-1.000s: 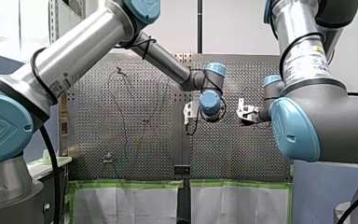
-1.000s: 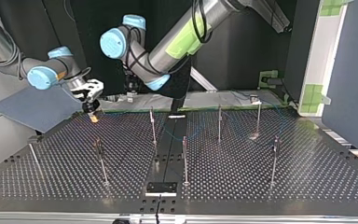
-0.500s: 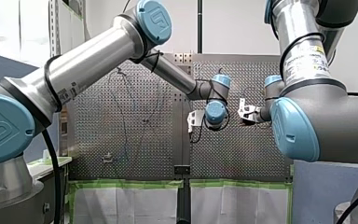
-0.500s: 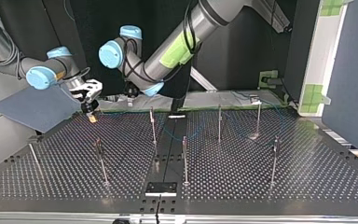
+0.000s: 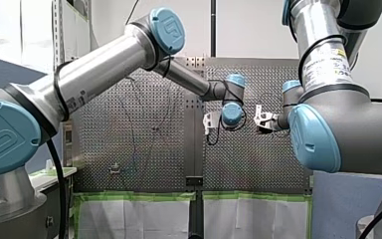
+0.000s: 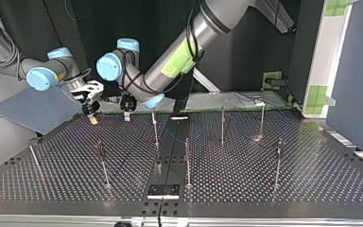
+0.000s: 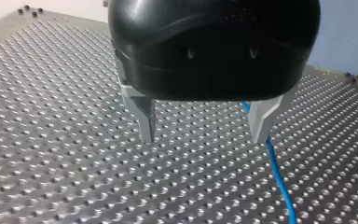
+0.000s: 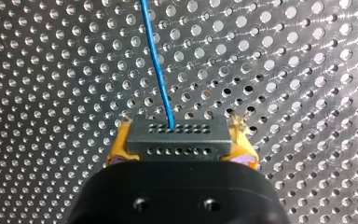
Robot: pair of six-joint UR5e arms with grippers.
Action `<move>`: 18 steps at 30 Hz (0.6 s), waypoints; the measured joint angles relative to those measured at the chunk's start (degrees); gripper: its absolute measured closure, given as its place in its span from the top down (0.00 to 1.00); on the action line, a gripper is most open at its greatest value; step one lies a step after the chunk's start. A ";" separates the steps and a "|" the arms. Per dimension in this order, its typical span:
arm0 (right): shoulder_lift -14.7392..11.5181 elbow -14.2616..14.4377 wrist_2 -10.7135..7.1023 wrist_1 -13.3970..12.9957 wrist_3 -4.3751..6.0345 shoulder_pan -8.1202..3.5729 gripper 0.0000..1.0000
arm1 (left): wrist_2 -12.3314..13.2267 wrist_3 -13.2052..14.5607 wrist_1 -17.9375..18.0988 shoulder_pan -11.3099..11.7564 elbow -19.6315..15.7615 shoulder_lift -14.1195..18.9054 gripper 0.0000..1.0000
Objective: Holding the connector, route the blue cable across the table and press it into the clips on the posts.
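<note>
The blue cable (image 8: 157, 65) runs out of the right wrist view, its far end unseen.

- counted seven thin posts (image 6: 187, 161) in the top view
- two arms: my left arm (image 6: 170, 61) and my right arm (image 6: 9, 61)
- two grippers, my left gripper (image 7: 205, 137) and my right gripper (image 8: 179, 151), two fingers each
- just one blue cable (image 8: 161, 74)
- one connector (image 8: 177, 135), two rows of holes on it
- one black plate (image 6: 163, 190) was at the top view's near edge

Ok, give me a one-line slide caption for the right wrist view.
My right gripper clamps the grey connector between its yellow pads, with the blue cable running ahead over the perforated table.
</note>
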 joint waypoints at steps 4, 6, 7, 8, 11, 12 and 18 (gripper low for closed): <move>0.00 0.01 -0.04 0.01 0.01 0.00 0.00 | 0.19 -0.51 -1.04 0.19 1.77 -2.12 0.98; 0.00 0.01 -0.06 0.00 0.01 0.00 0.00 | 0.15 -0.81 -1.07 0.24 2.24 -2.77 0.98; 0.00 0.01 -0.07 0.00 0.01 0.00 0.00 | 0.12 -0.90 -1.07 0.27 2.40 -2.93 0.98; 0.00 0.01 -0.07 0.00 0.02 0.00 0.00 | 0.08 -1.00 -1.07 0.32 2.56 -3.07 0.98; 0.00 0.01 -0.09 0.01 0.02 -0.01 0.00 | -0.10 -1.16 -1.11 0.45 2.74 -3.21 0.98; 0.00 0.01 -0.09 0.00 0.01 -0.01 0.00 | -0.15 -1.23 -1.12 0.47 2.76 -3.22 0.98; 0.00 0.01 -0.09 0.00 0.00 -0.01 0.00 | -0.31 -2.93 -1.45 0.56 2.84 -3.20 0.98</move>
